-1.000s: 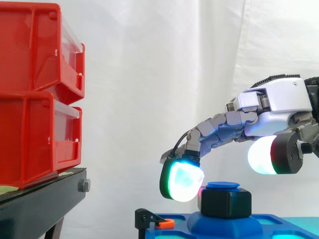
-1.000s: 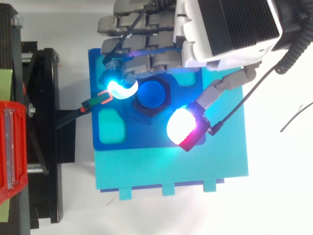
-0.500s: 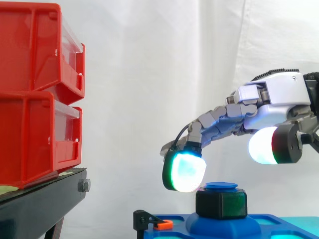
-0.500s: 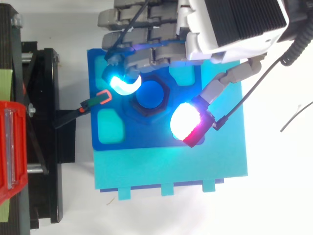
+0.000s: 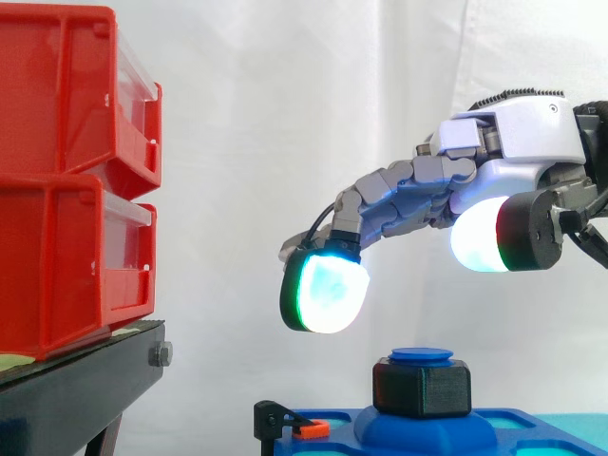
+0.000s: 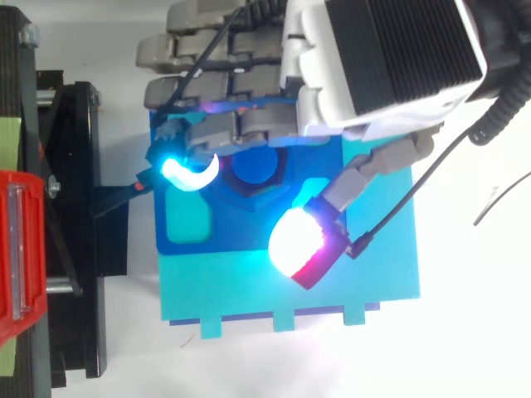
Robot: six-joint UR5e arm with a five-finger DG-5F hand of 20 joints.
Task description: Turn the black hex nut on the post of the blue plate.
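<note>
Nut: black hex nut [image 5: 421, 387] seated on the post [image 5: 422, 355], mid blue plate [image 6: 232, 236].
Room: open air between nut and fingertips [image 5: 323, 293]; red bins [image 5: 66, 180] on black stand [image 5: 76, 389] well apart beyond the plate's left edge.
Hand: hand [image 5: 522, 142] hovering over the plate, palm down, fingers loosely bent, spread from the thumb, holding nothing.
</note>
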